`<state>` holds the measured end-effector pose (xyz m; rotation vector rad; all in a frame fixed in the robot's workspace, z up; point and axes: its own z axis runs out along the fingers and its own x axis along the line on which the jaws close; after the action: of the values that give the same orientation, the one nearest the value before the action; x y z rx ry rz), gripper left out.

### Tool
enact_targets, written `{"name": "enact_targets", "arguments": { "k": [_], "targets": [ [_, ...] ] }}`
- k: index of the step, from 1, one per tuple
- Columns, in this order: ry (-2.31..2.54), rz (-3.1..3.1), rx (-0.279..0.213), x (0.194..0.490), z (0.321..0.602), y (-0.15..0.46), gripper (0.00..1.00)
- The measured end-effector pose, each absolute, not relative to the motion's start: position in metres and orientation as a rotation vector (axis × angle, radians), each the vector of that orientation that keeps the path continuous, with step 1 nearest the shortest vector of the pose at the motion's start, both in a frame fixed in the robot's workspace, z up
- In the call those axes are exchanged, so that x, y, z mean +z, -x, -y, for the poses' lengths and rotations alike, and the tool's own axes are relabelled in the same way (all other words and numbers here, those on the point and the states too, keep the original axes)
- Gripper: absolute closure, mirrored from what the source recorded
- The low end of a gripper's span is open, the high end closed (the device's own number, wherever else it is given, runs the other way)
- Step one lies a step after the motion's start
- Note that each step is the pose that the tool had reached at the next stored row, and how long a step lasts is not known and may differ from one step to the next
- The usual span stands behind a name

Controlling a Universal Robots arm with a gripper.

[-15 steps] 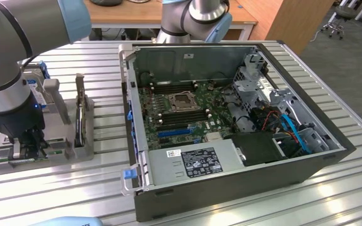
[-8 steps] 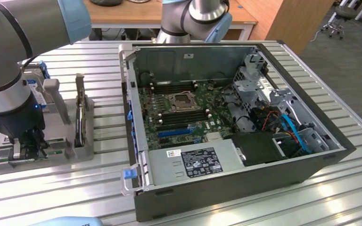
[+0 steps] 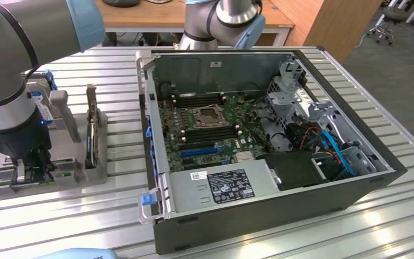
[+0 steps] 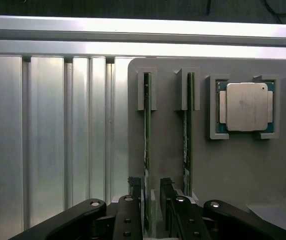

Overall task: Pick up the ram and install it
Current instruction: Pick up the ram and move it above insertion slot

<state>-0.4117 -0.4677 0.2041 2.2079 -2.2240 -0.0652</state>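
On the ribbed aluminium table (image 3: 63, 216), beside the open black computer case (image 3: 264, 226), the gripper (image 4: 150, 181) is hanging low over the grey moulded parts holder (image 4: 233, 165). For a clean pick, I judge it should be closing squarely on the flat faces of the ram (image 4: 146, 150), the thin green circuit-board stick standing on edge in its holder slot. It should do so without tilting the ram or brushing the second green stick (image 4: 187, 140) in the neighbouring slot. The black fingers (image 4: 134, 187) are standing apart, straddling the middle of the ram, one on each face, apparently not pressing on it.
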Motion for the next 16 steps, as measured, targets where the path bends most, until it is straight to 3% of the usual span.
{"name": "enact_targets", "arguments": {
  "k": [16],
  "targets": [
    [-2.210,2.220,-0.063,0.2006,0.4670,0.4132,0.71]
  ]
}}
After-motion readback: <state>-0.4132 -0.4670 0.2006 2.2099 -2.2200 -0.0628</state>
